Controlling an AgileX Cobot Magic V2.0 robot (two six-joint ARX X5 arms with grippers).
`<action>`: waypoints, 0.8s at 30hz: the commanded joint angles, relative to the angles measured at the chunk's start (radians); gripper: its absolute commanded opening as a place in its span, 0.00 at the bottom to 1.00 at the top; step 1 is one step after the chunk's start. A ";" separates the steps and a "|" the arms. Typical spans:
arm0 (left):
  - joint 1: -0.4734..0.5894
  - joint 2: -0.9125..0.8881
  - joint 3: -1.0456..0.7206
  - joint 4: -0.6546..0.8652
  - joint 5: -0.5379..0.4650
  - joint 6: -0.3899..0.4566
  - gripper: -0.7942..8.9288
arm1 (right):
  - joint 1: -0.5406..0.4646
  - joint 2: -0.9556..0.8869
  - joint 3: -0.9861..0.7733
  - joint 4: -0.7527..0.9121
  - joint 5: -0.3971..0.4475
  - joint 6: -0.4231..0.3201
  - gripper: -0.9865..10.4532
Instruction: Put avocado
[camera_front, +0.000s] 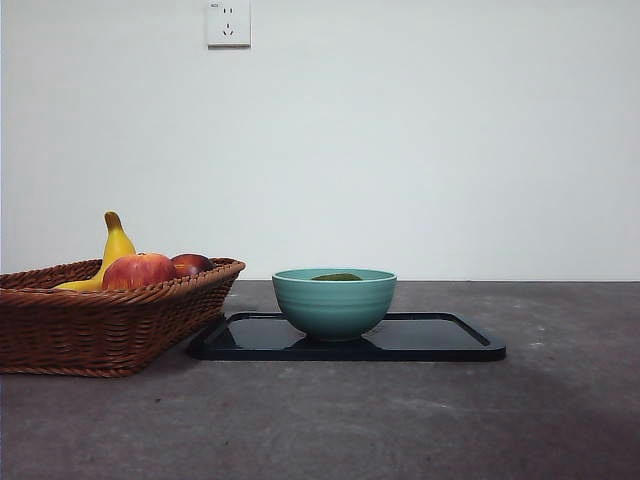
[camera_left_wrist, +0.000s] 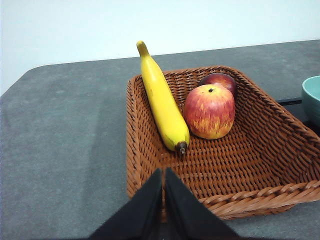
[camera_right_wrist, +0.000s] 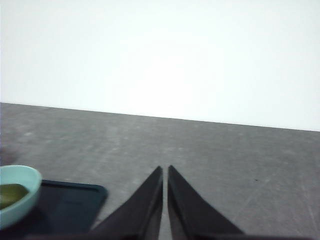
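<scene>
The dark-green avocado (camera_front: 337, 277) lies inside the teal bowl (camera_front: 334, 303), only its top showing above the rim. The bowl stands on the black tray (camera_front: 440, 338). In the right wrist view the avocado (camera_right_wrist: 11, 194) shows inside the bowl (camera_right_wrist: 25, 200), off to one side. My right gripper (camera_right_wrist: 165, 170) is shut and empty, held above the bare table away from the tray. My left gripper (camera_left_wrist: 163, 172) is shut and empty, held over the near rim of the wicker basket (camera_left_wrist: 250, 200). Neither arm shows in the front view.
The wicker basket (camera_front: 100, 320) stands left of the tray and holds a yellow banana (camera_left_wrist: 162, 100), a red-yellow apple (camera_left_wrist: 210, 111) and a darker red fruit (camera_left_wrist: 220, 79) behind it. A white wall with a socket (camera_front: 228, 22) backs the grey table.
</scene>
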 joint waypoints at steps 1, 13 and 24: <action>0.003 -0.002 -0.021 -0.008 -0.002 -0.006 0.09 | -0.017 -0.044 -0.090 0.070 0.005 -0.012 0.09; 0.003 -0.002 -0.021 -0.008 -0.002 -0.006 0.09 | -0.026 -0.167 -0.254 0.021 0.027 0.000 0.09; 0.003 -0.002 -0.021 -0.008 -0.002 -0.006 0.09 | -0.026 -0.171 -0.254 -0.105 0.045 0.012 0.09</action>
